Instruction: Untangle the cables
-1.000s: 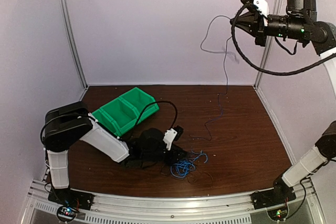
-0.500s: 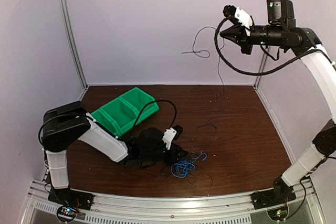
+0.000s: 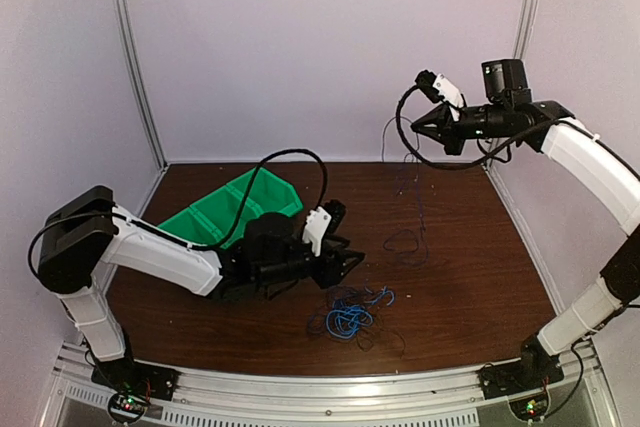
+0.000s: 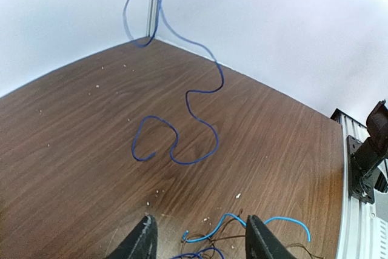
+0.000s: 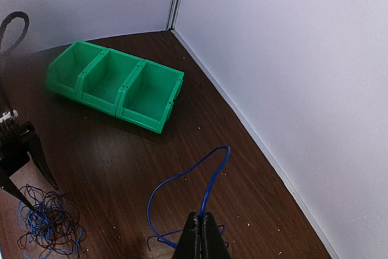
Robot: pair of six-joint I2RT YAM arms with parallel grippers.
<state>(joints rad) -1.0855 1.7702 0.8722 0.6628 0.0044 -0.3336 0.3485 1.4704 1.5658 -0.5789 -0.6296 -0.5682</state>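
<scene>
High over the back right of the table (image 3: 470,277), my right gripper (image 3: 414,127) is pinching a blue cable (image 3: 418,217) and holding it in the air. On the right wrist feed I'm seeing the two fingers (image 5: 203,238) pressed flat together with the cable (image 5: 211,183) rising out of the tips, arching over and dropping back to the wood in a loose curl. From the top camera the strand is hanging almost straight down from the gripper and ending in a small loop on the table, well apart from the main heap.

Down at the front centre, the tangle (image 3: 350,315) is sitting as a knot of blue and dark wires. My left gripper (image 3: 352,263) is hovering just behind and to the left of it, pointing toward the right. On the left wrist feed its jaws are standing wide apart, and I'm seeing nothing between the fingers (image 4: 142,241); a few blue and dark strands of the tangle (image 4: 227,221) are lying on the wood just ahead of the tips. Further out in that view, the lifted cable (image 4: 215,141) is snaking across the table and climbing up past the corner post.

The green bins (image 3: 215,212) are sitting at the back left, partly hidden behind the left arm. On the right wrist feed they (image 5: 115,83) are showing as three joined compartments, and the tangle (image 5: 48,222) is lying well in front of them.
</scene>
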